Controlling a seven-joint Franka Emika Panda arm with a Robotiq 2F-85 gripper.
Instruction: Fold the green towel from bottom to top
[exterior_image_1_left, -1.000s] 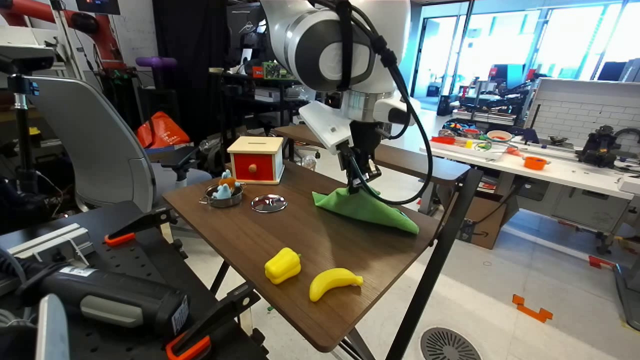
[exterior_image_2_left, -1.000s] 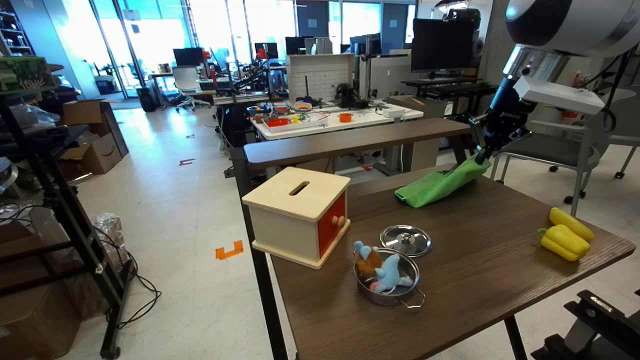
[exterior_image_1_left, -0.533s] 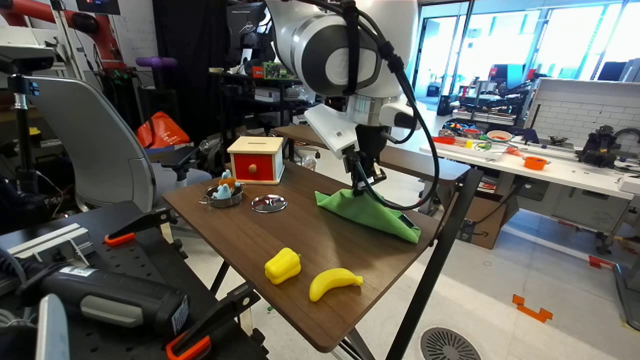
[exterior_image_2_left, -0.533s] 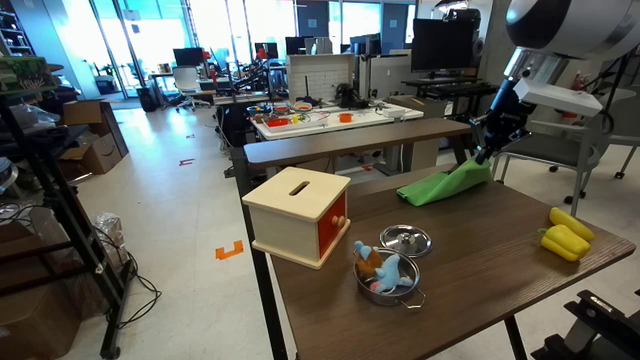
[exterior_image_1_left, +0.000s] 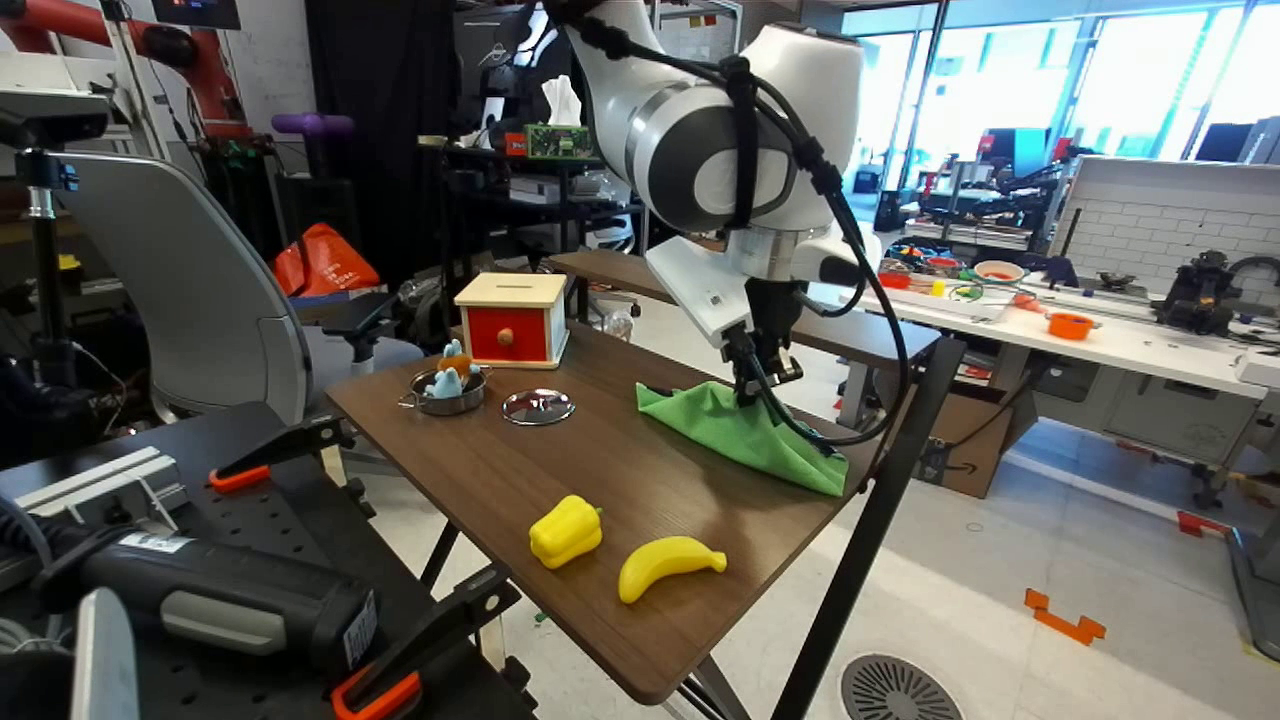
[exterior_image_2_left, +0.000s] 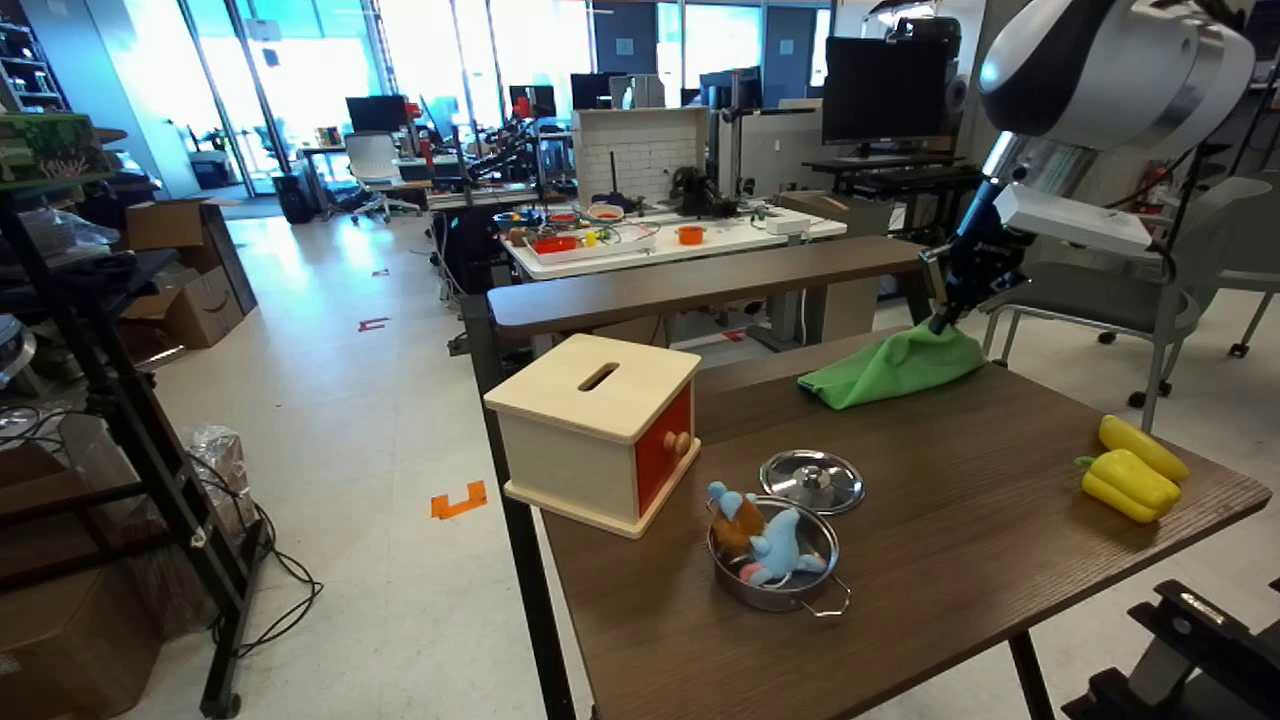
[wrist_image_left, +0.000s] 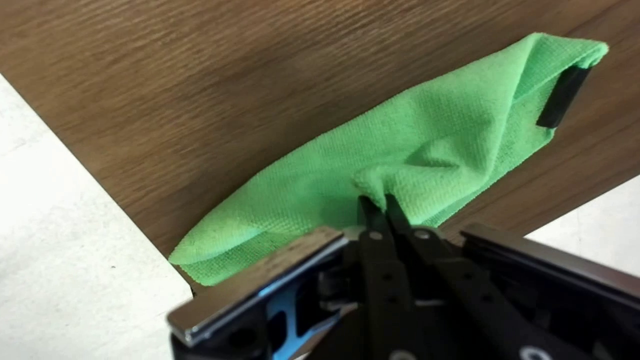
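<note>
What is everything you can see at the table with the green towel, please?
table: 1, brown, underneath
green towel: 1, green, near one edge
box: 1, cream and red, at one end
pot: 1, silver, near box
lid: 1, silver, beside pot
soft toys: seemingly 2, blue and brown, in pot
pepper: 1, yellow, toward opposite end
banana: 1, yellow, beside pepper
gripper: 1, black, pinching towel
robot arm: 1, white and grey, overhead
</note>
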